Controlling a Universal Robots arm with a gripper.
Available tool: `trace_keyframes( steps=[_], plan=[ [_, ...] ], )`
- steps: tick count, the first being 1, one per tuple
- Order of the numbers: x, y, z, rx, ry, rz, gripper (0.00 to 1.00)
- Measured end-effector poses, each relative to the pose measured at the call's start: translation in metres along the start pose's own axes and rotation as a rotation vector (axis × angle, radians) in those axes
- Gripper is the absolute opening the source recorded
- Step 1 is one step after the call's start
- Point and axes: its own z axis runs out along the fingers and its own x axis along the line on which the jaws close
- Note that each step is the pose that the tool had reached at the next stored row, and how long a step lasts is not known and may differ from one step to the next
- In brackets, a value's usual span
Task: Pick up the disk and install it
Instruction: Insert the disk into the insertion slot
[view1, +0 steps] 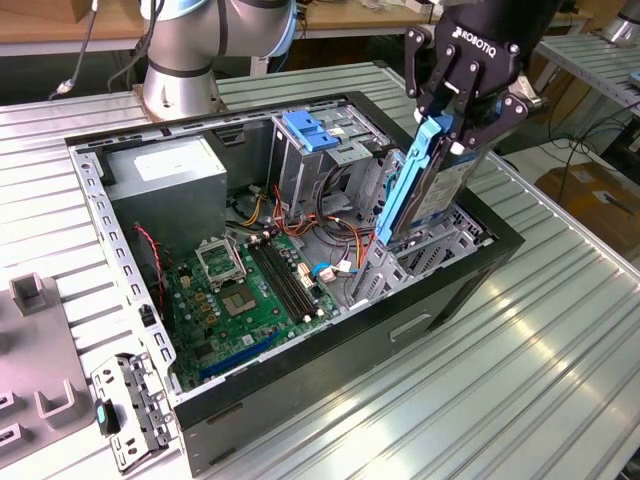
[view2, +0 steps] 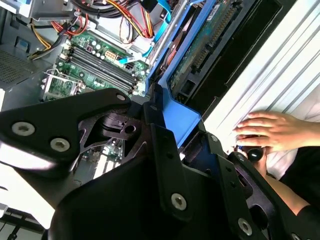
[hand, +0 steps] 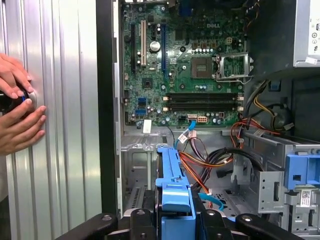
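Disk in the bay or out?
Partly in: blue-framed dark hard drive stands tilted, lower end inside the black case, top above it, held by the gripper.

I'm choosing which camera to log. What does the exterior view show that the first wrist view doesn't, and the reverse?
Exterior view: the arm's base behind the computer case, the gripper shut on the disk, which is tilted above the case, and grey parts on the table. First wrist view: a person's hands on the table beside the case. Both: the disk's blue carrier, the motherboard and the case.
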Motion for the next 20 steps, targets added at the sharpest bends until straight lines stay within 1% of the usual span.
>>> trace_keyframes(
  steps=[4,11,20],
  plan=[
    [0.0001,-0.0032,0.0044,0.0018,0.0032,0.0,0.37],
    [0.0001,-0.0044,0.0091,0.002,0.0037,0.0,0.37],
    [0.0001,-0.0044,0.0094,0.0021,0.0035,0.0,0.37]
  ],
)
